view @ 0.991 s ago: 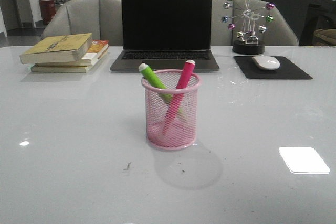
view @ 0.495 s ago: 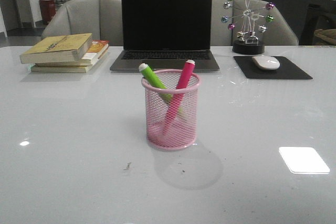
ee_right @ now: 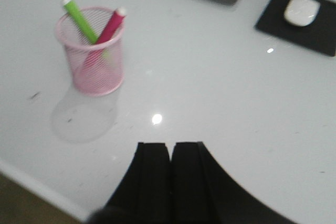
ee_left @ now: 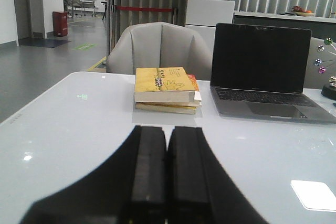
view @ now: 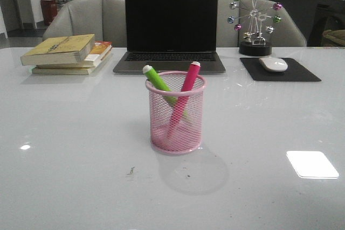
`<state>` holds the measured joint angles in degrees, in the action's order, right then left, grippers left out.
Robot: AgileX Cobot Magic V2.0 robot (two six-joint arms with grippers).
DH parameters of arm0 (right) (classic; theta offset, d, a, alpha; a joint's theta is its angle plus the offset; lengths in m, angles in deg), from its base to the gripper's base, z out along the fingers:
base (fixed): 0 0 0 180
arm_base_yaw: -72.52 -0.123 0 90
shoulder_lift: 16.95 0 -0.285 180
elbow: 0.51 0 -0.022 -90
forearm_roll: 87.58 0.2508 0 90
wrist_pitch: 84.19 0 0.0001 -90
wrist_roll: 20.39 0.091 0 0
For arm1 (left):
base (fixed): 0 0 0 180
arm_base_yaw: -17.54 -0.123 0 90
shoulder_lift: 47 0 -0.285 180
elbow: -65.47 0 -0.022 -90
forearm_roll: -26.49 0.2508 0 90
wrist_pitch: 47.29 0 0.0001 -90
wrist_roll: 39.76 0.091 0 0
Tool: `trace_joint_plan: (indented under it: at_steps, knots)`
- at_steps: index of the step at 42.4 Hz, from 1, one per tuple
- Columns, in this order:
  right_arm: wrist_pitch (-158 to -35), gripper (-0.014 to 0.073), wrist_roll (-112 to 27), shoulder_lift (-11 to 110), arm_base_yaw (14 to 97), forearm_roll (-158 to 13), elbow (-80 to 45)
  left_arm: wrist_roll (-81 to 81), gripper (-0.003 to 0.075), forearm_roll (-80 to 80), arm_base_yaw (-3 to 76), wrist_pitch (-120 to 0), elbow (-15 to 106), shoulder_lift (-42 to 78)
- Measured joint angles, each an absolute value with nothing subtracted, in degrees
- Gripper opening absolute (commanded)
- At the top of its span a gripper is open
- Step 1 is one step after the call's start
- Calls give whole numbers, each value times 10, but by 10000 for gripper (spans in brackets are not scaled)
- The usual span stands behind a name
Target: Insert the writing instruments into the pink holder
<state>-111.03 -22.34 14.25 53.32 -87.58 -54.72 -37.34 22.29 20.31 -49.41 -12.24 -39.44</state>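
Front view: both markers already stand in the pink holder.

From where I stand, the holder sits mid-table, nearer than the laptop, with the lime green marker leaning left against the rim and the magenta marker leaning right, their shafts crossing inside the mesh. Neither arm shows in this view. The left gripper has its fingers pressed together with nothing between them, facing the books on the far left. The right gripper is likewise closed and empty, well apart from the holder. I judge the insertion done; what remains is to hold clear. Doing that well means keeping both arms away from the cup, since a brush against a leaning pen could tip the light mesh cup over.
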Motion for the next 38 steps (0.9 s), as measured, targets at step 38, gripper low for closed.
trace_joint_plan:
  at_steps: [38]
  knots:
    - [-860, 58, -223, -98, 720, -832, -794, -373, 93, 223, 203, -494, -122, -394]
